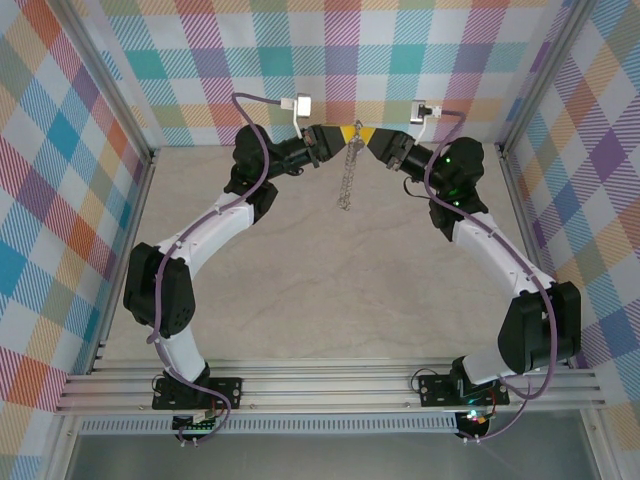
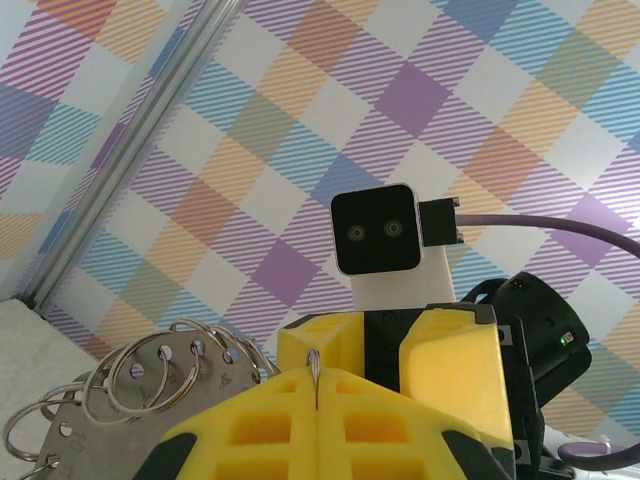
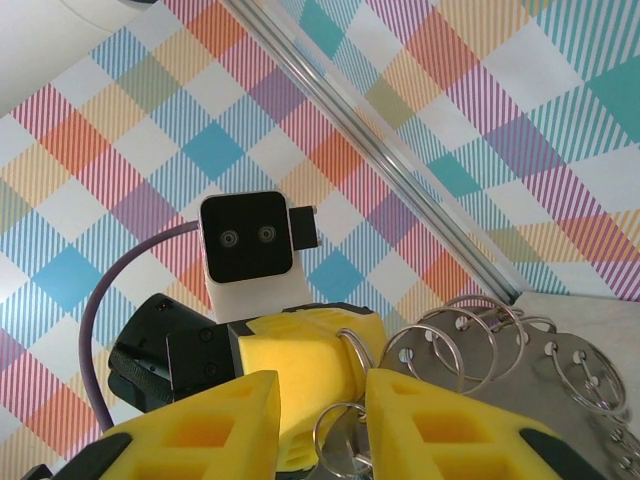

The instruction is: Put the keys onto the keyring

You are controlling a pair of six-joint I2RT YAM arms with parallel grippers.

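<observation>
The left pincer (image 2: 316,385) is pressed tight together. A thin silver loop (image 2: 315,362) is caught in the crack between its yellow fingers. The right pincer (image 3: 322,395) faces it, nose to nose. Its fingers stand a little apart, with a silver ring (image 3: 345,445) in the gap. I cannot tell if they squeeze that ring or just sit around it.

Right beside both pincers is the keyring (image 2: 165,385). It is a bunch of silver rings on a flat metal piece with holes. It is held up in the air between the two arms. Part of it hangs down like a chain over the far end of the desk (image 1: 300,290), near the checked wall (image 1: 200,60).

The key is too tiny for me to pick out among the rings.

I think the step now is getting a good hold of one ring. Next, the right pincer should close gently on it. Then the key can slide onto the wire. That calls for a slow, careful move, or the ring could slip out.
</observation>
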